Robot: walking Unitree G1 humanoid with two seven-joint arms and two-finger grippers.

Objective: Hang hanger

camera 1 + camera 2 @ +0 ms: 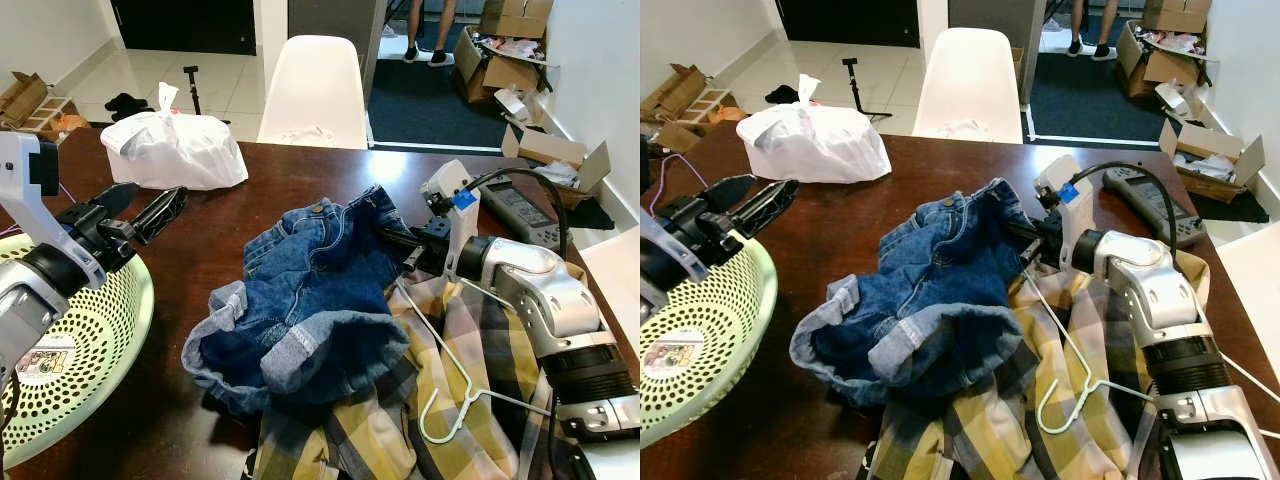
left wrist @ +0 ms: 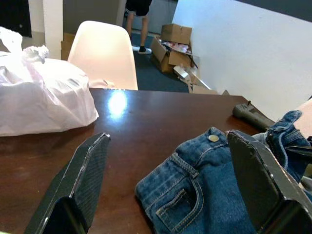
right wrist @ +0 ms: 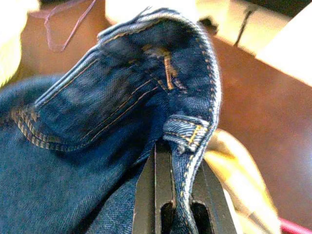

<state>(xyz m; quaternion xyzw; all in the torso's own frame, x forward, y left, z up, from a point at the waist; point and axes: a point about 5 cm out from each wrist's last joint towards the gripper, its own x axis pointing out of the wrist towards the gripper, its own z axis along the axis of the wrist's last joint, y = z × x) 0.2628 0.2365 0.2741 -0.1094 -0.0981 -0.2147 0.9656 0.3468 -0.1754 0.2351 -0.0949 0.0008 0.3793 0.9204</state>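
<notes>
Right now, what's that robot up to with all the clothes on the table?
The right gripper has its fingers pinched on the waistband of the denim shorts, which lie on a yellow plaid shirt. A white hanger rests on that shirt, untouched. The left gripper hovers open above the table, beside a green basket.

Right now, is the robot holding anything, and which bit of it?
Yes: the right pincer is shut on the waistband of the denim shorts, by a belt loop. The left pincer is open and holds nothing.
</notes>
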